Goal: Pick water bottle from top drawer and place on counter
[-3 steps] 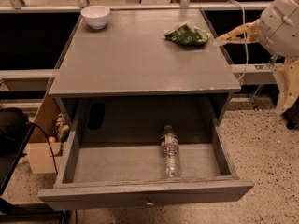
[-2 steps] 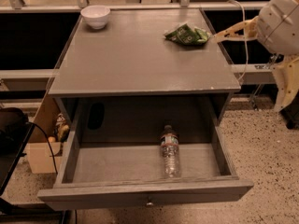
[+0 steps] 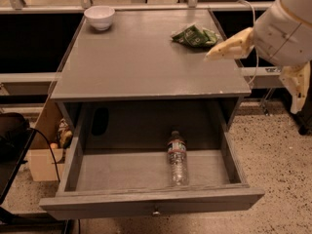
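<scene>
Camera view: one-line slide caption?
Open top drawer holds the water bottle lying flat; gripper hovers over the counter near its right edge.

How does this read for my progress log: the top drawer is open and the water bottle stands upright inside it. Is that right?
Not quite. The camera view shows the water bottle lying on its side in the open top drawer, cap toward the back. The gripper hovers over the counter at its right.

The gripper [image 3: 214,54], above the counter's [image 3: 141,57] right edge, hangs from an arm [image 3: 285,28] cut off at the view's right border, and the counter's overhang shadows the top drawer's [image 3: 146,204] back.
</scene>
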`<move>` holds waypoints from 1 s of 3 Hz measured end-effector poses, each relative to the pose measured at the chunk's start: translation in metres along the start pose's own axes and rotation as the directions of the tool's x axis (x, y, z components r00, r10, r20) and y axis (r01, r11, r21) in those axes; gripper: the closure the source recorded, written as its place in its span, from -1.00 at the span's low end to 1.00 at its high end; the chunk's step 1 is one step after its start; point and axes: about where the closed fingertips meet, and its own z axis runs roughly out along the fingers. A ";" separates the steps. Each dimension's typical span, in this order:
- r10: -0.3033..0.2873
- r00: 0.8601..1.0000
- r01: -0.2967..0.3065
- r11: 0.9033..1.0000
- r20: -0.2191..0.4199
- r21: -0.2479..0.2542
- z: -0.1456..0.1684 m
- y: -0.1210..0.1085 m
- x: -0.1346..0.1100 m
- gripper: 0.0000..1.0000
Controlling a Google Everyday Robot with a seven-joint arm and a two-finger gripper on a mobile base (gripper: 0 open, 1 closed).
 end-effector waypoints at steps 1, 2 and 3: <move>-0.226 0.973 0.223 0.973 -0.050 -0.062 0.009 0.000 0.002 -1.00; -0.225 0.973 0.222 0.973 -0.051 -0.062 0.009 0.000 0.002 -1.00; -0.278 0.957 0.271 0.959 -0.088 -0.080 0.019 -0.005 0.004 -1.00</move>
